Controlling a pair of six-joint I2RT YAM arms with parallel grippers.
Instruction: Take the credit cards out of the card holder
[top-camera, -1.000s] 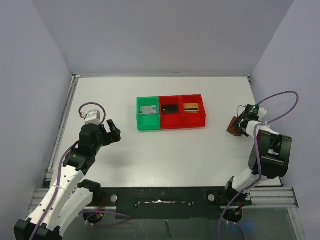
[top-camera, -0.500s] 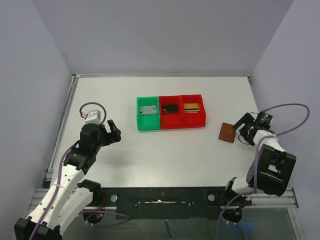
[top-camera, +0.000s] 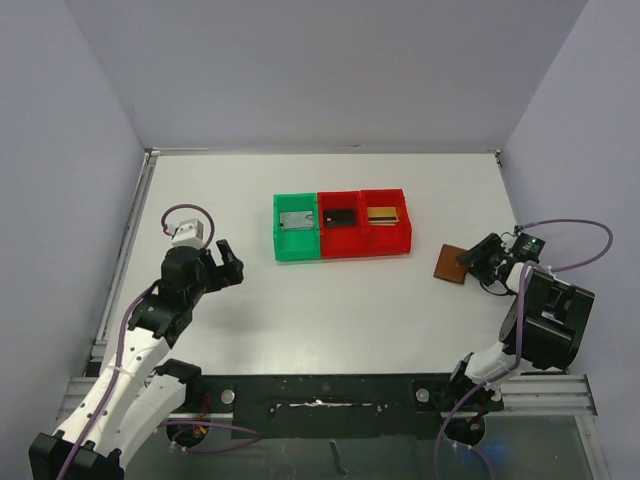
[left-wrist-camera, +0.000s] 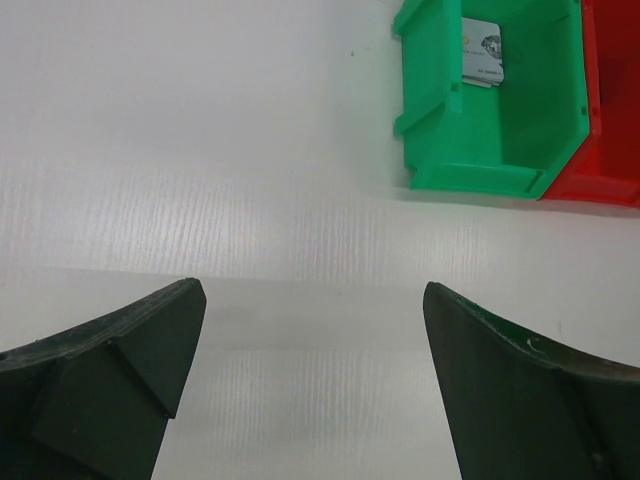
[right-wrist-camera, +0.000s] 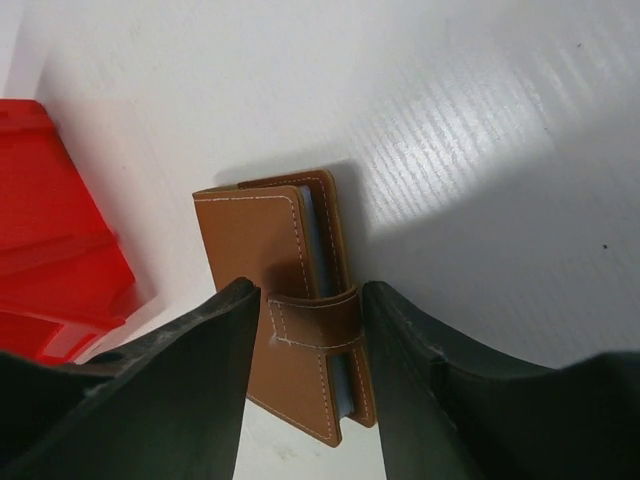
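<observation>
The left arm (top-camera: 150, 320) is bent, and the left gripper (left-wrist-camera: 312, 300) is spread wide. The right arm (top-camera: 540, 320) reaches low, and the right gripper (right-wrist-camera: 310, 305) is closing on the strap of the card holder (right-wrist-camera: 255, 240).

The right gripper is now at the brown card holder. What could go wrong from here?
The right gripper closes only across the strap of the closed card holder, so the holder may slip or swing when lifted. The holder also lies near the red bin, and dragging it could bump the bin.
</observation>
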